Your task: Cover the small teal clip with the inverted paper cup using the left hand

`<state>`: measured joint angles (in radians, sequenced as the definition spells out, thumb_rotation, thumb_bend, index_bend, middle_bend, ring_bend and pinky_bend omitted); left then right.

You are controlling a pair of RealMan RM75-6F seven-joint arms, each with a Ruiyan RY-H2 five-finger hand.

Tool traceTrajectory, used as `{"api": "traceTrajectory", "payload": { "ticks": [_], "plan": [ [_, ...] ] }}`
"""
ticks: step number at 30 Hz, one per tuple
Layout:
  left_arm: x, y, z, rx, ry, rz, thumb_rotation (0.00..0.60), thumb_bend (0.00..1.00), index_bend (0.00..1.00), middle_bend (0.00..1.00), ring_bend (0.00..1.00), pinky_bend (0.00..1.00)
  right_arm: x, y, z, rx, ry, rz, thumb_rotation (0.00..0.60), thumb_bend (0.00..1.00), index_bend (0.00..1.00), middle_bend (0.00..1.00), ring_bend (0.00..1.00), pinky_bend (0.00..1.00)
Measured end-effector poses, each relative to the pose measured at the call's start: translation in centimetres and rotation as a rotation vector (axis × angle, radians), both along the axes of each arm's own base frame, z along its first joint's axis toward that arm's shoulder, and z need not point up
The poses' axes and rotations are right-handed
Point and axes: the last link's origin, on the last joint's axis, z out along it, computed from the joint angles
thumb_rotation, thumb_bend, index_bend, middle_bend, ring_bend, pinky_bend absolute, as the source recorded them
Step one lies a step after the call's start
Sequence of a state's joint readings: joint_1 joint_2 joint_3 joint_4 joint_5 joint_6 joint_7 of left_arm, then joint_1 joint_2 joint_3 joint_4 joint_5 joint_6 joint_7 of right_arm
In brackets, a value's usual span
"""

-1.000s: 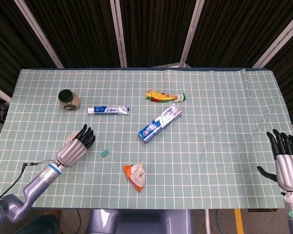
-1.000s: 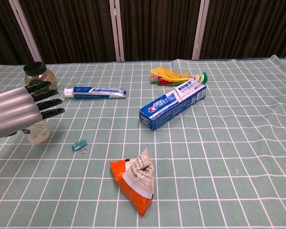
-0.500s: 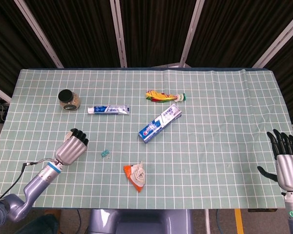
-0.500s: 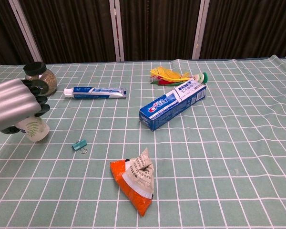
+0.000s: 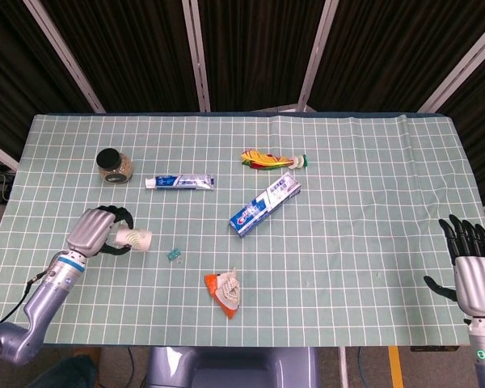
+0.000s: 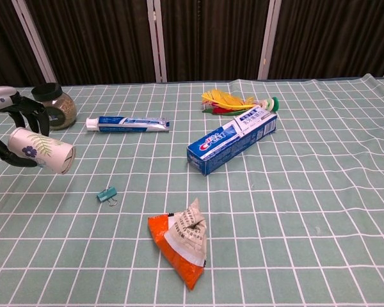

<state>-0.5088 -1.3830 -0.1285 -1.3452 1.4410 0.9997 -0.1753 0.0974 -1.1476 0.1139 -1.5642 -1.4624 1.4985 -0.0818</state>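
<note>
Chest view: left hand (image 6: 6, 131) clasping white leaf-printed paper cup (image 6: 41, 151) on its side, aloft; small teal binder clip (image 6: 106, 194) on table just beyond cup's mouth; step: carry; next: set cup down on its side beside clip.

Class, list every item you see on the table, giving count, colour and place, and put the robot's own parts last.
paper cup: one, white with leaf print, tipped sideways in the left hand
clip: one, teal, near left
glass jar: one, black lid, far left
toothpaste tube: one, white-blue, right of jar
toothpaste box: one, blue, centre
toy: one, yellow-red-green, behind box
snack packet: one, orange-white, near centre
table: one, green checked cloth
left hand: holds cup
right hand: near right edge, fingers spread
</note>
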Motion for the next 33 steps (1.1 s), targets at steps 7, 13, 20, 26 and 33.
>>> {"api": "traceTrajectory", "payload": {
  "ticks": [7, 13, 20, 26, 33],
  "plan": [
    [-2.6, 1.1, -0.2, -0.11, -0.121, 0.201, 0.6, 0.0, 0.51, 0.4, 0.36, 0.4, -0.1, -0.1, 0.0, 0.001, 0.003, -0.006, 0.6, 0.0, 0.0, 0.0, 0.0, 0.0],
    [-3.9, 1.4, -0.7, -0.149, -0.097, 0.24, 0.6, 0.0, 0.29, 0.16, 0.15, 0.25, -0.1, -0.1, -0.1, 0.005, 0.005, -0.007, 0.6, 0.0, 0.0, 0.0, 0.0, 0.0],
    [-3.5, 1.3, -0.1, -0.119, -0.04, 0.16, 0.6, 0.0, 0.0, 0.0, 0.0, 0.0, -0.1, -0.1, -0.1, 0.006, 0.002, -0.009, 0.6, 0.0, 0.0, 0.0, 0.0, 0.0],
    [-2.3, 0.6, 0.3, -0.051, 0.132, 0.013, 0.6, 0.0, 0.0, 0.0, 0.0, 0.0, -0.1, -0.1, 0.0, 0.008, -0.005, -0.01, 0.6, 0.0, 0.0, 0.0, 0.0, 0.0],
    [-0.2, -0.8, -0.5, 0.032, 0.433, -0.147, 0.6, 0.0, 0.07, 0.0, 0.0, 0.0, -0.1, -0.1, 0.1, 0.008, -0.008, -0.008, 0.6, 0.0, 0.0, 0.0, 0.0, 0.0]
  ]
}}
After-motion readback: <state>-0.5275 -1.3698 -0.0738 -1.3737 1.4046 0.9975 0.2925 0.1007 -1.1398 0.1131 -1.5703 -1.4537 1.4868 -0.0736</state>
